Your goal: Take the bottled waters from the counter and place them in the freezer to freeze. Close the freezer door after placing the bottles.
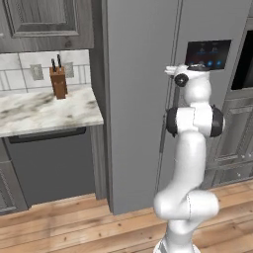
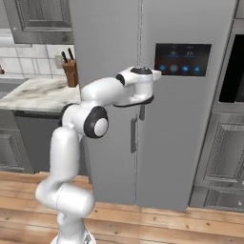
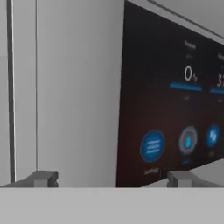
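Observation:
The freezer door (image 1: pixel 141 108) (image 2: pixel 107 47) is the plain grey left panel of the tall fridge, and it stands shut, flush with the door beside it. In the hand view my gripper (image 3: pixel 113 178) is open, its two fingertips (image 3: pixel 43 178) wide apart with nothing between them. It points at the other door's black display panel (image 3: pixel 175 109) (image 1: pixel 207 53) (image 2: pixel 182 59) from close up. The marble counter (image 1: pixel 44 111) (image 2: pixel 38 93) lies left of the fridge. The bottled waters are out of view.
A brown knife block (image 1: pixel 58 81) (image 2: pixel 70 71) stands at the back of the counter. A dark appliance front (image 1: pixel 54 163) sits under the counter. Grey cabinets and an oven niche (image 2: pixel 236 71) flank the fridge on the right. Wooden floor (image 1: pixel 74 227) lies in front.

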